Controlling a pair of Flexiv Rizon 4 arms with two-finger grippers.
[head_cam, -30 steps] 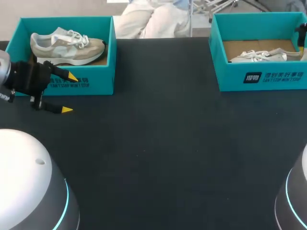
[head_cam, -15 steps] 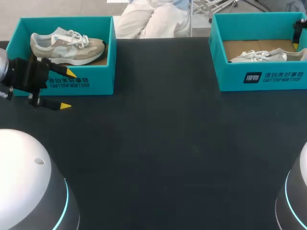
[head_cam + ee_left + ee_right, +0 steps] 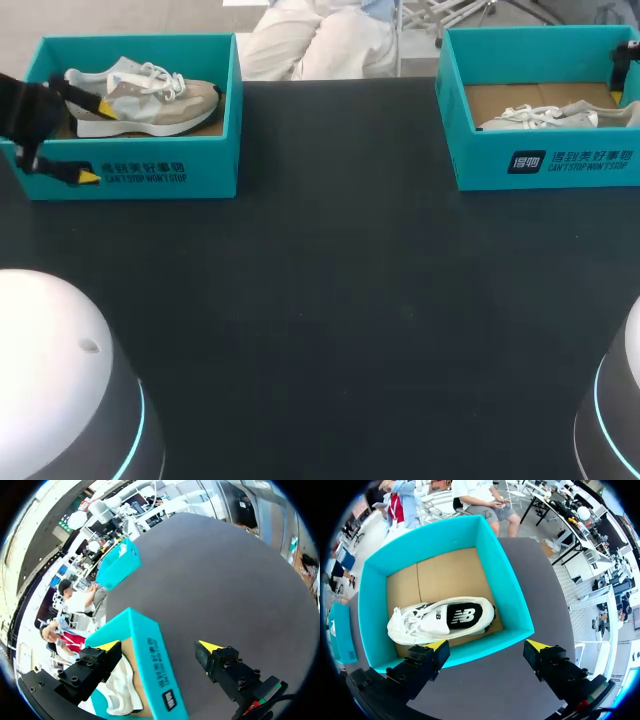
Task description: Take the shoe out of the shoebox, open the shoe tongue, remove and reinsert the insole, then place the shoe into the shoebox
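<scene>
Step in hand, by the look of it: getting the shoe (image 3: 140, 95) out of the left shoebox (image 3: 150, 172). Left gripper (image 3: 96, 142) had its fingers spread apart, nothing held, & hovered above that box's front wall near the heel-end corner: one yellow tip above the box, over the heel, the other outside over the table (image 3: 350, 300). To do it well it probably needed to clear the wall, bring both fingers inside, then pinch the heel collar, not the laces, & lift straight up so the box wouldn't drag along. Closing as it stood would likely have clamped air, not shoe. Right gripper (image 3: 486, 644), also spread & empty, hovered well apart from the left shoebox, over a 2nd box (image 3: 507, 585) w/ a white shoe (image 3: 440, 620) in it. Shoe itself: low runner, beige & pale grey panels, white laces, thick white sole, resting on the left shoebox's brown cardboard floor, toe toward the wall nearest the table's middle
</scene>
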